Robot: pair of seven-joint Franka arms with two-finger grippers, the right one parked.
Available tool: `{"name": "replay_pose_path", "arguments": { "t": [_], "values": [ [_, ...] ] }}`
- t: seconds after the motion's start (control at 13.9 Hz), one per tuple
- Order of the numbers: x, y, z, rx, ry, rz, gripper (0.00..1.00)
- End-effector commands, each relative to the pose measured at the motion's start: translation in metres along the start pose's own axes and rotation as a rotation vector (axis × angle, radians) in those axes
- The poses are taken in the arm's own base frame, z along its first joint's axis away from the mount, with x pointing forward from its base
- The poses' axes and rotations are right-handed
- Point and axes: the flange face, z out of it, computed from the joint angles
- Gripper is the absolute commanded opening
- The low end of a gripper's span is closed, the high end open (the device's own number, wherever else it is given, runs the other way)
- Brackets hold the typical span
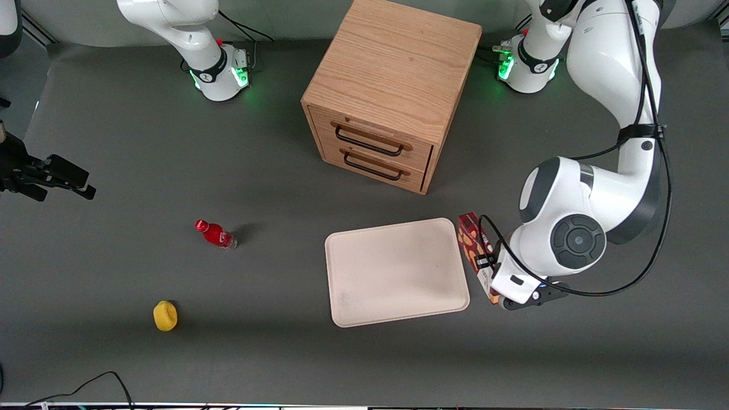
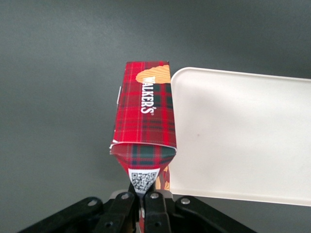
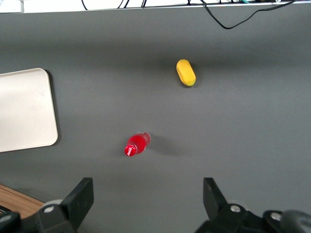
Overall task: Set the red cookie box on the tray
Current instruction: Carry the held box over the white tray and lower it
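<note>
The red cookie box (image 1: 471, 242) is a long tartan box with white lettering. It is alongside the tray's edge toward the working arm's end of the table. The pale cream tray (image 1: 396, 273) is flat and bare. My left gripper (image 1: 493, 281) is at the box. In the left wrist view the gripper (image 2: 142, 208) is shut on the box's (image 2: 146, 111) narrow end flap, with the tray (image 2: 243, 136) right beside the box. I cannot tell whether the box rests on the table or is raised.
A wooden two-drawer cabinet (image 1: 387, 97) stands farther from the front camera than the tray. A small red bottle (image 1: 215, 234) and a yellow object (image 1: 165, 315) lie toward the parked arm's end of the table.
</note>
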Motion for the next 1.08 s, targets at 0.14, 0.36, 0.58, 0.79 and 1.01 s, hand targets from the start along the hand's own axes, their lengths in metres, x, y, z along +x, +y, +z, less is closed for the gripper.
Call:
{"name": "replay_pose_path", "arguments": {
  "t": [0.14,0.36,0.58,0.79,1.01],
  "values": [
    [-0.007,0.045,0.033,-0.013,0.008,-0.051,0.00],
    [-0.010,0.059,0.066,0.033,0.018,-0.022,0.00],
    [-0.009,0.071,0.088,0.036,0.054,-0.004,0.99],
    [-0.009,0.072,0.096,0.057,0.072,-0.001,1.00],
    [-0.010,0.072,0.094,0.055,0.072,0.002,1.00]
  ]
}}
